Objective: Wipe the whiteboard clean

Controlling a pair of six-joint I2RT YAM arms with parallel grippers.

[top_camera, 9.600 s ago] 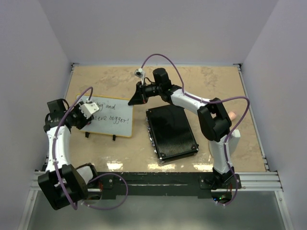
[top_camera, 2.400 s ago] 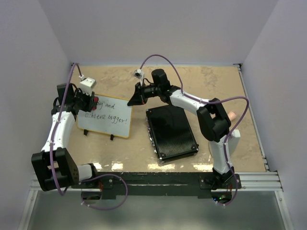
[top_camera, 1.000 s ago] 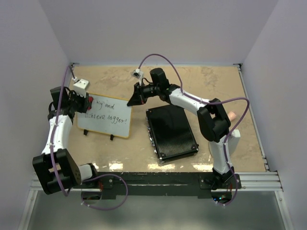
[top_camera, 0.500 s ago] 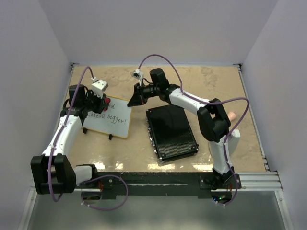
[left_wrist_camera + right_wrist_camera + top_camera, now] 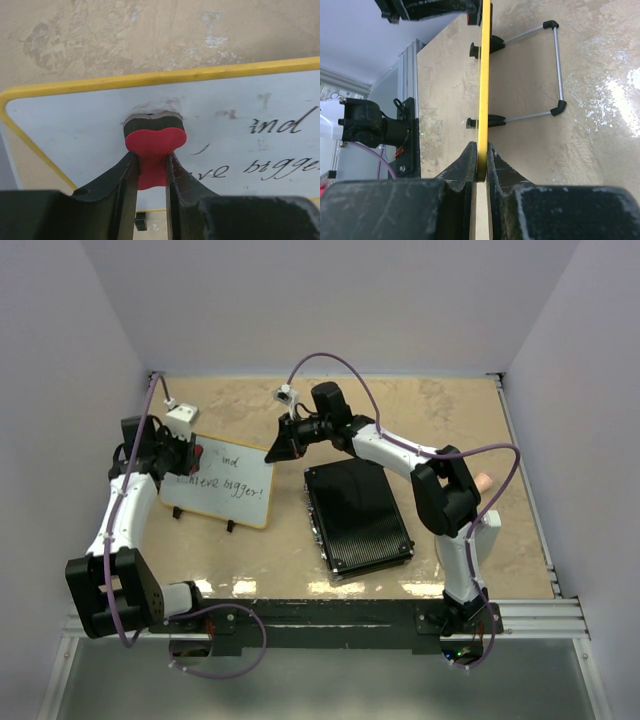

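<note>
Mottled beige surface (image 5: pixel 450 420). Whiteboard (image 5: pixel 240 495) stands at its left on little feet. Right pincer (image 5: pixel 480 160) nips the top-right edge, likely steadying it. Left pincer (image 5: pixel 151 167) pinches red heart-shaped eraser (image 5: pixel 155 140), pressed to the upper-left area; words rightward unwiped.

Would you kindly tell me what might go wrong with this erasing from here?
The right gripper pinches only the thin edge of the whiteboard, so eraser pressure might twist it loose or tip it. The left gripper grips just the eraser's narrow stem; it may pivot and miss the written words.
</note>
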